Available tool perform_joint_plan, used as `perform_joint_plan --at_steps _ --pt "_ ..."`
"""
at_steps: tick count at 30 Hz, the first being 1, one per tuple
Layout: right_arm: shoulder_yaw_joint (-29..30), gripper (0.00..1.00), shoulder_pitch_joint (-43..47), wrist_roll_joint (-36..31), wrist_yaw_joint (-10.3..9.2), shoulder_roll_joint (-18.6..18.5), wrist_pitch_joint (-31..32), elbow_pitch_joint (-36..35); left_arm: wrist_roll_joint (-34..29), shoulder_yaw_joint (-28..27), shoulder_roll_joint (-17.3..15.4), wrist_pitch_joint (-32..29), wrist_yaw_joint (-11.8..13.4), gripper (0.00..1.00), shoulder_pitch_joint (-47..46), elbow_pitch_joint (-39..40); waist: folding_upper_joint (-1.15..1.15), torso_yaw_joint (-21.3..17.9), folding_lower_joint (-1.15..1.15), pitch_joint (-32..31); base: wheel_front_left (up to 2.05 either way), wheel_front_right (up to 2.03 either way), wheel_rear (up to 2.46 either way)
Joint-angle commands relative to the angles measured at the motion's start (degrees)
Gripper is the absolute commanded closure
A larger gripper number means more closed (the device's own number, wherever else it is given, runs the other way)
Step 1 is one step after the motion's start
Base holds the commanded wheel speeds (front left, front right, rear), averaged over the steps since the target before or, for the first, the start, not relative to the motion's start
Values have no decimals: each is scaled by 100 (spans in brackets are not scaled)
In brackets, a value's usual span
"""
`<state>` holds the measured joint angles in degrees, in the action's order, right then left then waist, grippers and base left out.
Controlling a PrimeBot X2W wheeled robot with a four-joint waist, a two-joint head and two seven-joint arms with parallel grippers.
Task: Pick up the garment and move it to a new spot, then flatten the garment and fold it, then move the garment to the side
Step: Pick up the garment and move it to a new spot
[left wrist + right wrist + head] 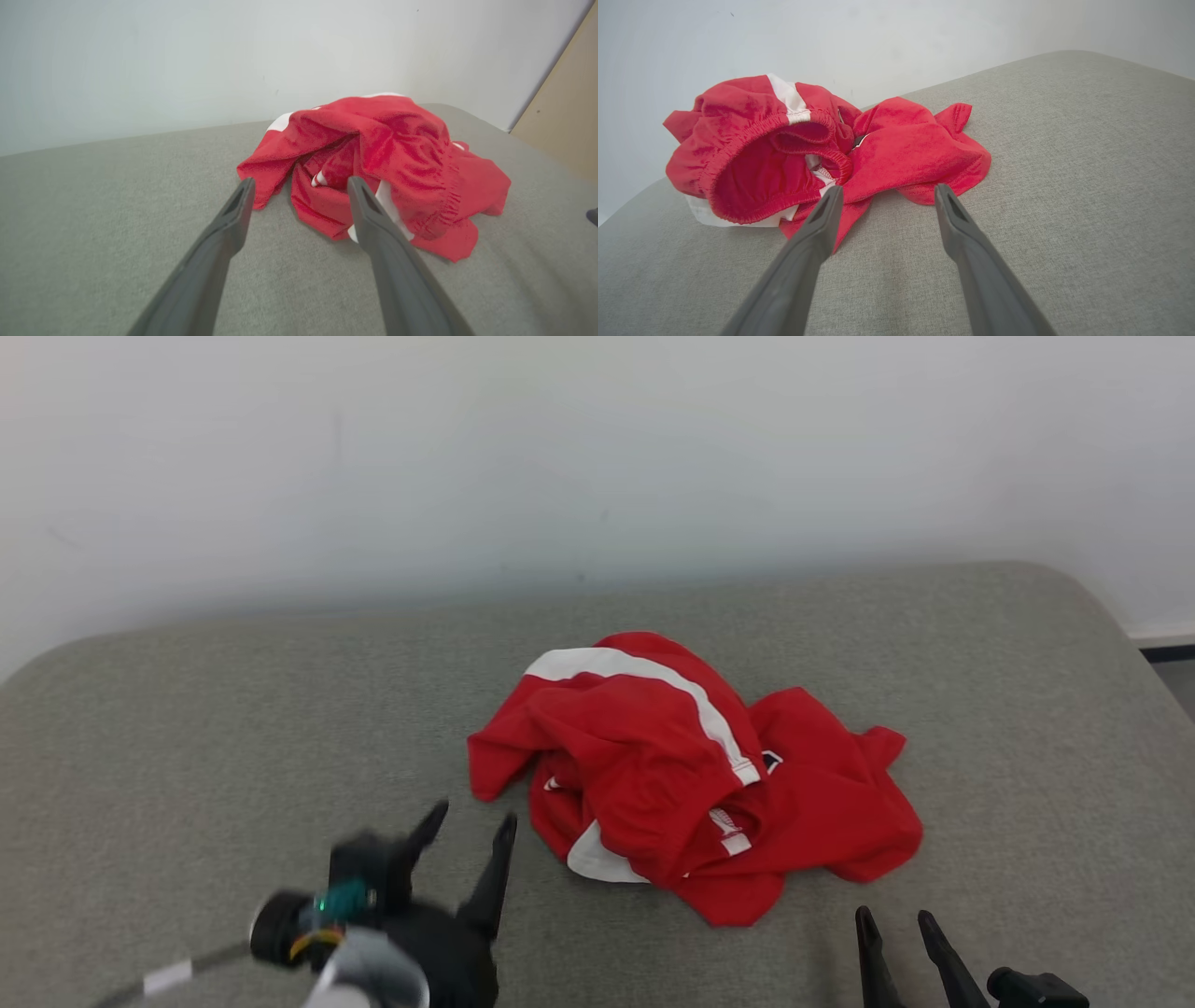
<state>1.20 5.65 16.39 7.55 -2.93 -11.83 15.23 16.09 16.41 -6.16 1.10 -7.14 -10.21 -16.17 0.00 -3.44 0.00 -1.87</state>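
Note:
A crumpled red garment (691, 775) with white stripes and an elastic waistband lies in a heap near the middle of the grey padded surface (187, 728). My left gripper (471, 821) hovers open just left of the heap, nothing between its fingers. In the left wrist view the garment (387, 154) sits right beyond the gripper (301, 186). My right gripper (896, 919) stands open at the bottom right, short of the heap's near edge. The right wrist view shows the garment (822, 149) just past that gripper (887, 191), waistband opening facing it.
A pale wall (597, 457) rises behind the padded surface. The surface's rounded right corner (1111, 607) drops off to a dark strip of floor. A tan panel (565, 102) stands at the right in the left wrist view.

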Motion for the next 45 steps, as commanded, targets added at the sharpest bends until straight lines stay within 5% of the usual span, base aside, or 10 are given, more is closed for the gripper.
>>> perform_joint_plan --at_steps 1,9,19,26,27,28,45 --pt "-29 0 -73 29 -12 9 -26 10 86 29 -16 -232 -32 0 -319 18 0 -214 0 85 0 0 0" --pt "-168 0 -196 124 -12 9 -64 72 667 267 116 -2399 -25 0 -1959 -479 0 -802 0 363 0 0 0" --pt "-470 0 -463 351 -12 10 -183 225 432 807 176 -3587 33 0 -2982 -1351 0 -1348 0 692 0 0 0" --pt "-489 0 -520 356 -12 10 -244 317 433 854 164 -3893 146 0 -3179 -1697 0 -1499 0 752 0 0 0" --pt "-486 0 -522 354 -12 10 -243 326 442 857 166 -3896 146 58 -3201 -1705 0 -1502 0 755 0 0 0" --pt "-481 0 -524 351 -12 10 -255 335 440 855 164 -3840 144 99 -3240 -1685 0 -1499 0 755 0 0 0" --pt "-491 0 -466 224 -12 10 -251 384 694 588 275 -2571 334 100 -3909 -1126 0 -1000 0 473 0 0 0"
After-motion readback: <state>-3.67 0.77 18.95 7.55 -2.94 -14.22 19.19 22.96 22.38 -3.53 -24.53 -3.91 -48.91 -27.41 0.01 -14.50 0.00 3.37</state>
